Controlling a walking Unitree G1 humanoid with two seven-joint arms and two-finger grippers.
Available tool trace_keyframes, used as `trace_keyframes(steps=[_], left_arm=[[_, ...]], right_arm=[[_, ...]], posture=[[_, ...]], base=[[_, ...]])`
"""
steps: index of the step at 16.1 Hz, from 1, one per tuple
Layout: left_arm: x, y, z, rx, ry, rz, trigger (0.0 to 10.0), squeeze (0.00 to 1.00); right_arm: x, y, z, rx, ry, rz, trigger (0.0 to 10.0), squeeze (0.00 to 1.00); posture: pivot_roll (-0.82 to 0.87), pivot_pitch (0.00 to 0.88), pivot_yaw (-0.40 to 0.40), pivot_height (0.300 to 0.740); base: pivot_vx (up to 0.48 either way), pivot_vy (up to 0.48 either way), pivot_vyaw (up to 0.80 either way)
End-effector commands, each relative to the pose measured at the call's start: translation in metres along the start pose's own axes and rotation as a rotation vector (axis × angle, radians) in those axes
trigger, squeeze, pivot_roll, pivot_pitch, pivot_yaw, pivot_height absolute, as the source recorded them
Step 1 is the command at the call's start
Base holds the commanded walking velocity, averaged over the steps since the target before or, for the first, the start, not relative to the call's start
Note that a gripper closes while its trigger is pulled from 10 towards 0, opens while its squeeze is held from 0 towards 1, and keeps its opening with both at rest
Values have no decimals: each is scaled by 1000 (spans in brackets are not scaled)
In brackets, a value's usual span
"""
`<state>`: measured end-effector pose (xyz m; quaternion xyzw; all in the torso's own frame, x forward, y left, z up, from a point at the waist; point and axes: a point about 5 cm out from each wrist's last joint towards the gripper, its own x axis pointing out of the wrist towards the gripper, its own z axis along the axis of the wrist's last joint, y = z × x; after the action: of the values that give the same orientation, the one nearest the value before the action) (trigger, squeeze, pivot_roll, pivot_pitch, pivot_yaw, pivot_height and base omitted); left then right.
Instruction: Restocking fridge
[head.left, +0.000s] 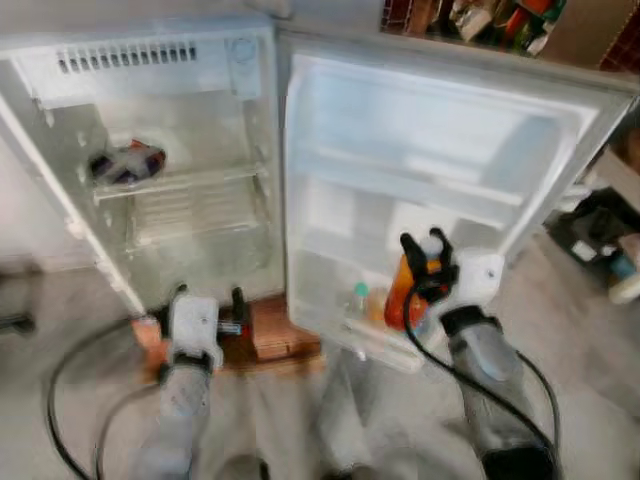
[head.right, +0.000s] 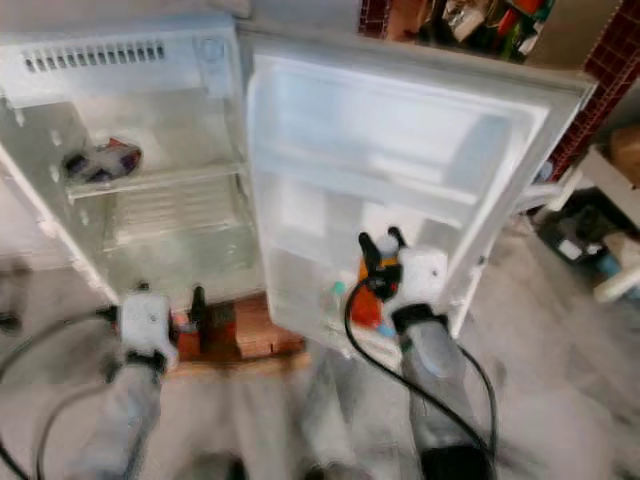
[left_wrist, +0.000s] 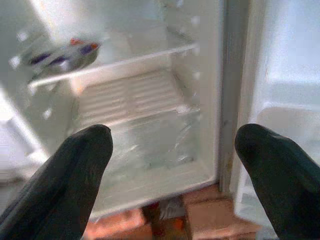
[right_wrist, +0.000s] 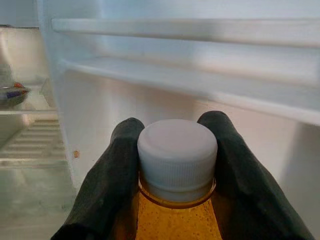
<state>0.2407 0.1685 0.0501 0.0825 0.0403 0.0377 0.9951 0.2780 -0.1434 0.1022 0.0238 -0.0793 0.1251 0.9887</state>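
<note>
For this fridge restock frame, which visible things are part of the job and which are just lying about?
In the job: open fridge; orange bottle with white cap, held by the right gripper at the door shelf; left gripper, open.

Lying about: cluttered top shelf; bricks; black cables.

Head views down onto fridge (head.left: 180, 150)

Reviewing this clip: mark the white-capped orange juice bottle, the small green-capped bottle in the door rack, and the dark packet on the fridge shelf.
White-capped orange juice bottle (right_wrist: 177, 150): right wrist view, on its ribbed white cap.
Small green-capped bottle (head.left: 359, 292): left eye view, on its green cap.
Dark packet (head.left: 127, 163): left eye view, middle of the packet.
</note>
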Motion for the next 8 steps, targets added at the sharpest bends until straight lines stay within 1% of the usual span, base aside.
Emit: trace_keyframes(steps=[1,3,4,6,8], left_arm=[[-4,6,-4,4,31,36,10000,0],[-13,11,-10,8,57,53,10000,0],[-15,12,-10,26,50,45,10000,0],[-15,12,-9,29,43,45,10000,0],[-7,17,-3,20,26,73,10000,0]], right_arm=[[5,6,8,-4,-38,35,10000,0],[1,5,4,1,-18,33,10000,0],[-4,4,0,3,-4,29,10000,0],[-5,3,-1,-3,-1,25,10000,0],[4,1,5,-6,-38,2,10000,0]], posture=[[115,92,-52,740],[115,92,-52,740],[119,102,-57,740],[118,95,-56,740],[117,93,-49,740]], base=[[0,0,0],[0,0,622],[0,0,763],[0,0,775],[0,0,769]])
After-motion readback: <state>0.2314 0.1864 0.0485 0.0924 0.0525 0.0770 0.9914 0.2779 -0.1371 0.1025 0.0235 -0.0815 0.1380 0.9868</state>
